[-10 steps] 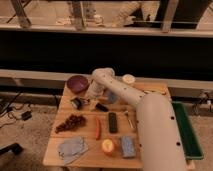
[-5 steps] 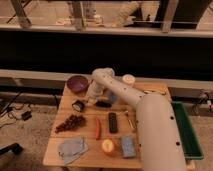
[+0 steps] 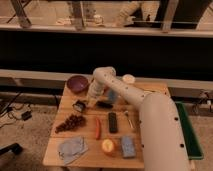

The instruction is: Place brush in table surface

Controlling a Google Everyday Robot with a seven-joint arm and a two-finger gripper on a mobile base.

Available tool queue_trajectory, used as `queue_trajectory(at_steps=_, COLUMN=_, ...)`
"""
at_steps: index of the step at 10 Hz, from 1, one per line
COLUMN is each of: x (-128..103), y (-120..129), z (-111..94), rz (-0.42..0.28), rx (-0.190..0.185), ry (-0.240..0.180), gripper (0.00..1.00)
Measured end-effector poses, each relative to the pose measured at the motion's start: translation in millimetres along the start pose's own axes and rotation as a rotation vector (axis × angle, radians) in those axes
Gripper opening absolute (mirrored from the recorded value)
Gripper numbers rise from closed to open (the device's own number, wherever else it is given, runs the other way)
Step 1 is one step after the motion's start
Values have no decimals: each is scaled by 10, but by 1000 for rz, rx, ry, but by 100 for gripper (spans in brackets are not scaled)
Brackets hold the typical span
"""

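Across mid-frame, the table surface (image 3: 85, 135) is being leaned over by the arm; left of centre, the gripper (image 3: 92, 102) is being held low, its fingers being pressed shut on the brush (image 3: 79, 106), lying on the wood.

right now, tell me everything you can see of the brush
The brush seems to lie flat on the table, between the bowl and the grapes. Its round dark head with a pale rim points left; the thick black handle points right. The gripper sits on its thin neck, jaws shut on it.
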Motion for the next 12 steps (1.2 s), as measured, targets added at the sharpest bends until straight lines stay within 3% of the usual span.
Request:
queue_trajectory(at_steps=5, x=-56, y=-86, z=-284, rz=71, rx=58, ry=27, gripper=17)
queue_trajectory(at_steps=8, x=-206, y=-152, z=-599, rz=58, rx=112, ry=20, gripper=17)
queue_trajectory(at_steps=12, x=-365, y=-150, z=-658, rz=29, rx=131, ry=14, gripper=17)
